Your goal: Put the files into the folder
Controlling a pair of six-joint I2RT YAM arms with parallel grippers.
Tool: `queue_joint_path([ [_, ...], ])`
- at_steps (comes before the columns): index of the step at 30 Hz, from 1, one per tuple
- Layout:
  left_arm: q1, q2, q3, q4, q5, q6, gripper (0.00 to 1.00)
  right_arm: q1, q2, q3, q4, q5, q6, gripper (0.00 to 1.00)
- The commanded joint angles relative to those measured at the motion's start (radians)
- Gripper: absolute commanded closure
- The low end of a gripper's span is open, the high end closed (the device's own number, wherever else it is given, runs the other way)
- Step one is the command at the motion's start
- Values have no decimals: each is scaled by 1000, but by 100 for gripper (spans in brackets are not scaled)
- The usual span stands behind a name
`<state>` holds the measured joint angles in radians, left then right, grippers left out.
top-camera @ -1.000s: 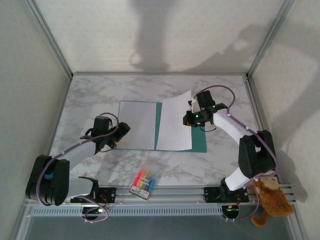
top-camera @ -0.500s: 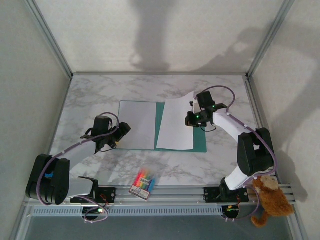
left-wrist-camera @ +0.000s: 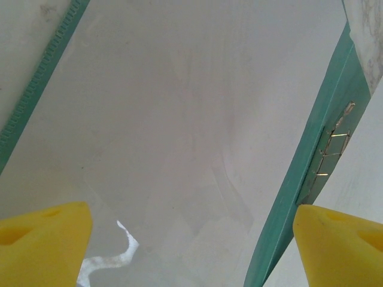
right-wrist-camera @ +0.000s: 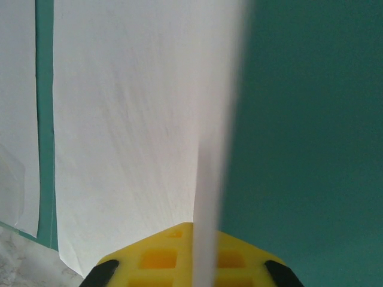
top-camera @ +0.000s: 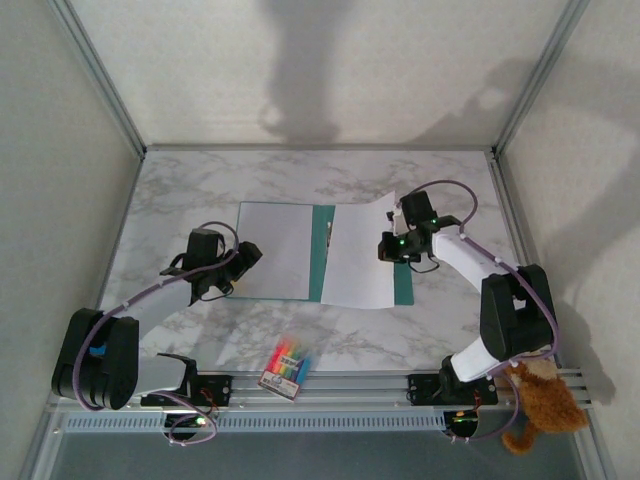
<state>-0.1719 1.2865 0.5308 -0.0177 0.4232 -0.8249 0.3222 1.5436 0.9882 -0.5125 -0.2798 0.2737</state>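
One sheet [top-camera: 358,255] is pinched in the right claw [top-camera: 390,247] over the folder [top-camera: 403,286], left claw [top-camera: 244,259] gaping wide

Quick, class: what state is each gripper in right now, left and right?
Left gripper: open, gripping nothing, above the left file.
Right gripper: shut on the right file's edge, over the folder.

No word, number or sign can be read anywhere. The packet of coloured pens [top-camera: 288,366], lying at the near edge of the desk [top-camera: 200,190], has a pale label strip at its near end. The dark marks on that strip are too small to make out. The left paper sheet [top-camera: 275,250], the right paper sheet [top-camera: 355,255] and the teal folder [top-camera: 317,270] show plain, unprinted surfaces.
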Motion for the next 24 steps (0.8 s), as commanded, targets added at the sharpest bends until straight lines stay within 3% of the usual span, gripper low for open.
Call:
queue_joint_path([
  [1, 10, 2, 31, -28, 12, 23, 13, -10, -40, -29, 3, 14, 1, 100],
  [24, 10, -11, 36, -41, 18, 30, 13, -46, -77, -99, 62, -23, 28, 100],
])
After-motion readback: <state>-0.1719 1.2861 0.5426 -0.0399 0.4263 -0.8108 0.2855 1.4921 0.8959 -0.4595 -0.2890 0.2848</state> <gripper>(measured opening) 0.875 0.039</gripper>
